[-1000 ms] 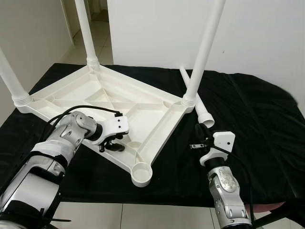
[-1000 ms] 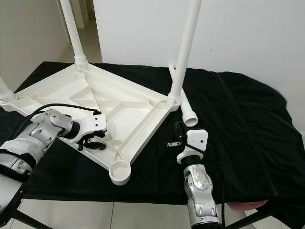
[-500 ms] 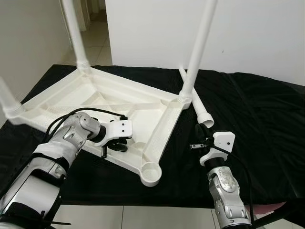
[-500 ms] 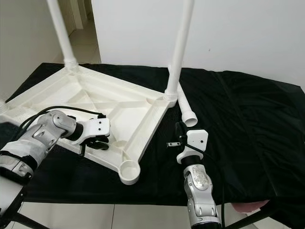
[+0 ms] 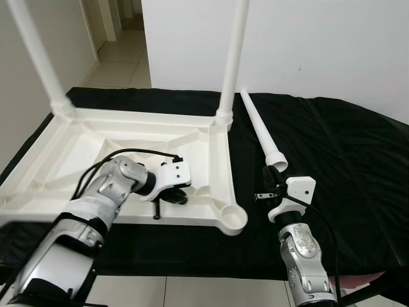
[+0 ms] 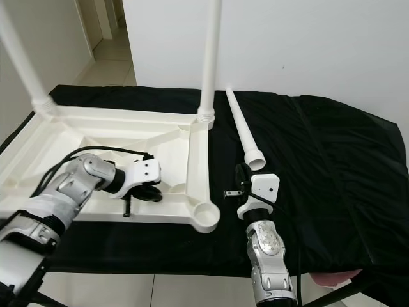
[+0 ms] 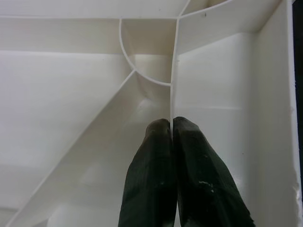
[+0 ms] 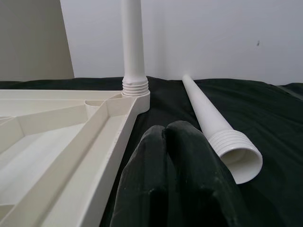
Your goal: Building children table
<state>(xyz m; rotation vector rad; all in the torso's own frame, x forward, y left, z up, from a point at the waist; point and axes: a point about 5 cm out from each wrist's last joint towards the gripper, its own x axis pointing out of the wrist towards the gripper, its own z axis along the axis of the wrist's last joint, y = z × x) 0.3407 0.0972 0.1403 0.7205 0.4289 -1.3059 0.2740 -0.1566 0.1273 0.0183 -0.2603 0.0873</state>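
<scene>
White plastic tabletop [image 5: 77,137]: upturned on black cloth [image 5: 339,153].
Left gripper [image 7: 171,124]: fingers pinching a tabletop rib.
Right gripper [image 8: 165,130]: fingers pressed together, near loose white tapered leg [image 8: 213,123].

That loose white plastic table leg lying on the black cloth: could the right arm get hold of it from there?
Probably yes. The loose white plastic table leg lies uncovered just ahead of the right gripper, with bare black cloth between; the fingers look shut, so they must open first.
</scene>
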